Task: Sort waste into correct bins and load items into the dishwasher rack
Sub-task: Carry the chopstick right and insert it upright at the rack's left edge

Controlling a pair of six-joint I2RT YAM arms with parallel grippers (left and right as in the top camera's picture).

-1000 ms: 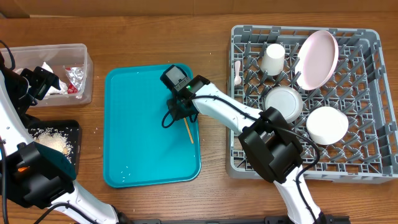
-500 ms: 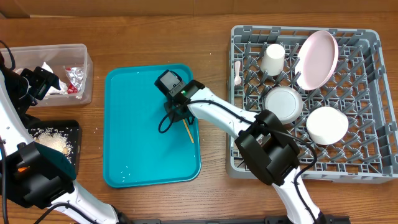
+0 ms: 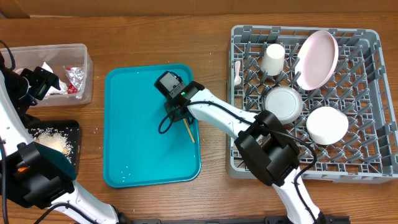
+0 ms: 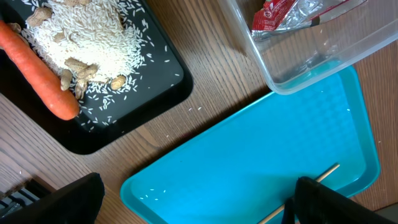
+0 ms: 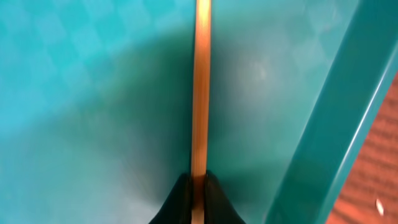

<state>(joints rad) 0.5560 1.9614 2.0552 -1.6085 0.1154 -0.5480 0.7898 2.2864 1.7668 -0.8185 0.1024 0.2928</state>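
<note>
Wooden table [image 3: 186, 31], teal tray [image 3: 143, 155]: right gripper [image 5: 193, 190] pinched tight on the stick [image 5: 200, 87].
Lift straight, then to the rack [image 3: 373, 37]; left gripper [image 4: 196, 208] spread wide, empty.

Right arm [image 3: 222, 114]: extends from the near table edge leftward, elbow bent, wrist pitched downward. Right gripper [image 5: 198, 186]: jaws closed, fingertips pinching the middle of a thin wooden stick [image 5: 200, 87]. Left arm [image 3: 11, 127]: runs up the far-left side, wrist angled down. Left gripper [image 4: 198, 190]: jaws spread wide apart, held aloft, gripping nothing
</note>
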